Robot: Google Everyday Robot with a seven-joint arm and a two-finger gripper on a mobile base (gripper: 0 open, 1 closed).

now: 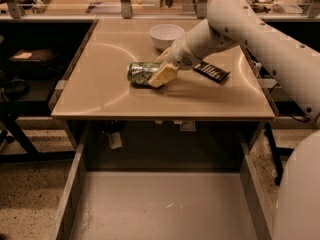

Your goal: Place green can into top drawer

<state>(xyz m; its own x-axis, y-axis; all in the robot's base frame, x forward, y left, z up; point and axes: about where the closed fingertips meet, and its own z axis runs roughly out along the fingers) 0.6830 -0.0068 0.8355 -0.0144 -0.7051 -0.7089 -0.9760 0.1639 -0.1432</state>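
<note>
Tan tabletop (100, 96) carried the green can (140, 73), which lay on its side near the middle. Gripper (157, 73) was down at the can's right end with one cream finger (163, 75) in front and the other behind. It was pinching the can as far as I could judge, and the can looked to be resting on the table, so not lifted yet

Step in hand: grasp made, lift pending. Top drawer (150, 204) was pulled out below the table's front edge, grey scuffed bottom showing

Next move, as I read it: raise the can clear of the surface, bring it forward past the table edge, lower between the drawer's side walls, then release. A round can held at one end could swivel or slip, so a slow lift seemed wise

White bowl (166, 34) sat just behind the arm, and a black ridged bar (211, 72) lay right of the gripper, near but apart. Neither was in the forward path

Room: speckled floor (30, 194), dark bench on the left, cluttered counter along the back, warm dim light
</note>
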